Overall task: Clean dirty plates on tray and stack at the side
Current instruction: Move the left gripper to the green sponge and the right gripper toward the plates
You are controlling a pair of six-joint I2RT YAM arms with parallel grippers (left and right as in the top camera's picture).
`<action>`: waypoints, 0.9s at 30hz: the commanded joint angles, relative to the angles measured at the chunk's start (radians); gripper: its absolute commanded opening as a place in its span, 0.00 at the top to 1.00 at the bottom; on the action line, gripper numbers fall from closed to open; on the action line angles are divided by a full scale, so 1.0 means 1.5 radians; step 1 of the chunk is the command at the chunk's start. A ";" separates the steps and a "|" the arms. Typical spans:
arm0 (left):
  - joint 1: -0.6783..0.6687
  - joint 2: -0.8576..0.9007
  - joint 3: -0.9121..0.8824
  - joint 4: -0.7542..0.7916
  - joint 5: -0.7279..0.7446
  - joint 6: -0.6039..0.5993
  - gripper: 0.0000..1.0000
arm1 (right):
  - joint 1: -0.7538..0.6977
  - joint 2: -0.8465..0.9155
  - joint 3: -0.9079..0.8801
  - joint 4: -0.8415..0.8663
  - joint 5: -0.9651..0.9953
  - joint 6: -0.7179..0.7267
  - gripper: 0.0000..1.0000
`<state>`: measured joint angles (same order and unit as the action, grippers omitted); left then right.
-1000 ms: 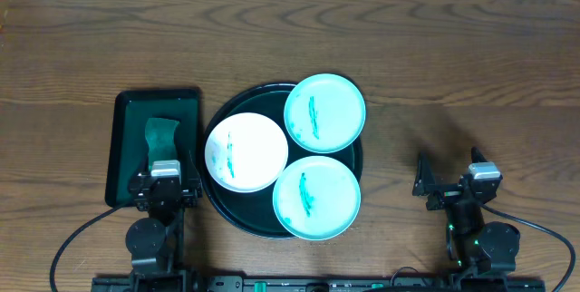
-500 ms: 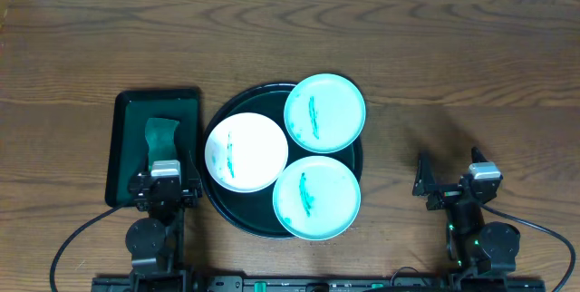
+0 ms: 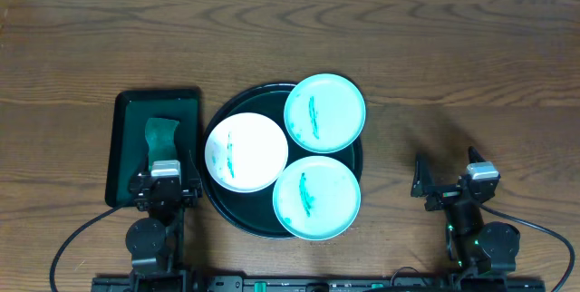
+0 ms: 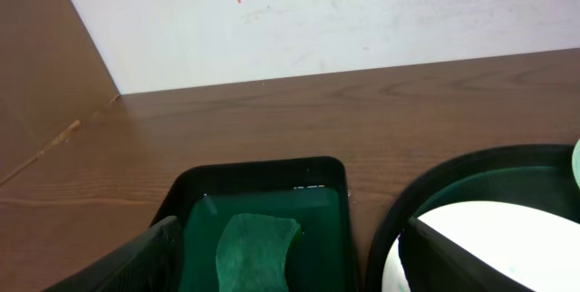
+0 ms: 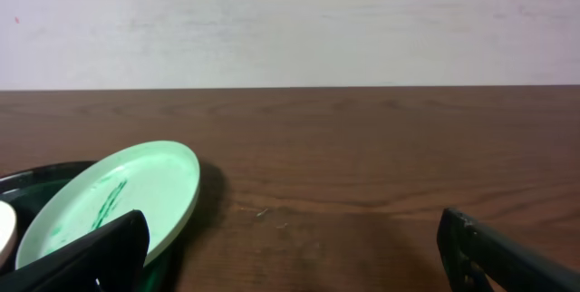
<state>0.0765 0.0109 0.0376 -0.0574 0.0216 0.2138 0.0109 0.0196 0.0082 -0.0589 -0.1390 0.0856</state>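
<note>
Overhead view has all three plates sitting on the large round dark green-black tray point(image 3: 240, 102) in the middle of the brown wood-grain table point(image 3: 453, 56). The small white plate point(image 3: 246, 151) is on the left of it. One pale mint plate point(image 3: 324, 112) is at the far right and the other pale mint plate point(image 3: 316, 197) is at the near edge. Each has a green streak, and the white one's is the faintest. They're packed tight, so I honestly can't tell if the rims just touch or overlap. Both mint plates hang out past the tray's rim.

Just left of the round tray there's a smaller rectangular dark green tray point(image 3: 127, 138) with a green cloth-like piece point(image 3: 160, 135) in it. The left arm point(image 3: 149, 236) covers the near end of that tray and the cloth's near edge from above.

Left wrist view shows the left jaws spread wide and holding nothing. Only their dark tips poke in at the bottom corners. The white plate and round tray are cut off at the frame edge there.

The right arm point(image 3: 480, 242) is parked over bare table, well apart from the round tray. Right wrist view shows the right jaws spread wide too, also empty. A mint plate sits tilted on the tray's rim at the left, and I can't say for sure which of the two it is. The white plate is only a sliver at the left edge there.
</note>
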 commanded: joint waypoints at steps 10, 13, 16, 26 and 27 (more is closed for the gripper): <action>-0.003 0.090 0.073 -0.011 0.016 -0.084 0.24 | 0.006 0.139 0.090 0.000 -0.043 -0.016 0.01; -0.003 0.159 0.126 -0.024 0.017 -0.084 0.24 | 0.006 0.222 0.150 -0.001 -0.043 -0.016 0.01; -0.003 0.235 0.198 -0.055 0.030 -0.084 0.24 | 0.006 0.315 0.222 -0.004 -0.051 -0.016 0.01; -0.003 0.520 0.543 -0.325 0.068 -0.084 0.24 | 0.006 0.616 0.537 -0.190 -0.125 -0.016 0.01; -0.003 0.548 0.583 -0.363 0.068 -0.084 0.24 | 0.006 0.642 0.569 -0.225 -0.125 -0.016 0.01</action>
<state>0.0765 0.7444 0.7685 -0.5293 0.1028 0.1005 0.0143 0.9009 0.7437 -0.3283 -0.2882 0.0708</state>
